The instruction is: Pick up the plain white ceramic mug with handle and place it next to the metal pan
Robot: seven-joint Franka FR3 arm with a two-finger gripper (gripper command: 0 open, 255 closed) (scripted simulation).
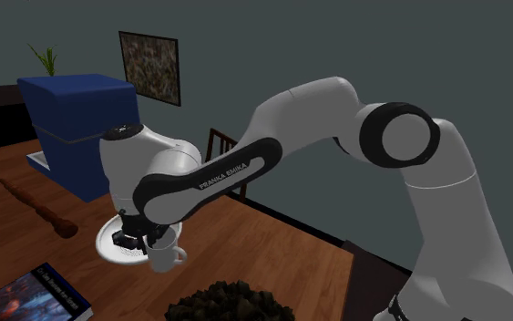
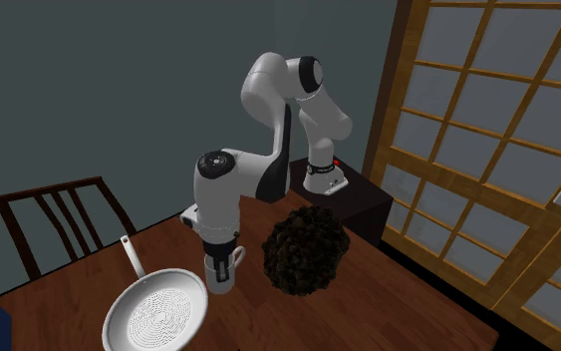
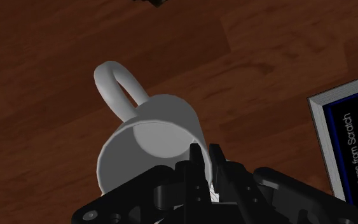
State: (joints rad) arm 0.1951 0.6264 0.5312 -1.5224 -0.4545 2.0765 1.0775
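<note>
White mug [image 2: 220, 271] upright just beside the pan [image 2: 158, 317], mouth up, handle pointing away from the pan, black gripper [image 3: 206, 159] narrowly pinching its rim opposite the handle

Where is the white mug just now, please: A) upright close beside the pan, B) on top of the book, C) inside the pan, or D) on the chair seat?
A: the second exterior view shows the mug upright just off the rim of the pan, not in it, with the tool clasping the mug's wall from above.
</note>
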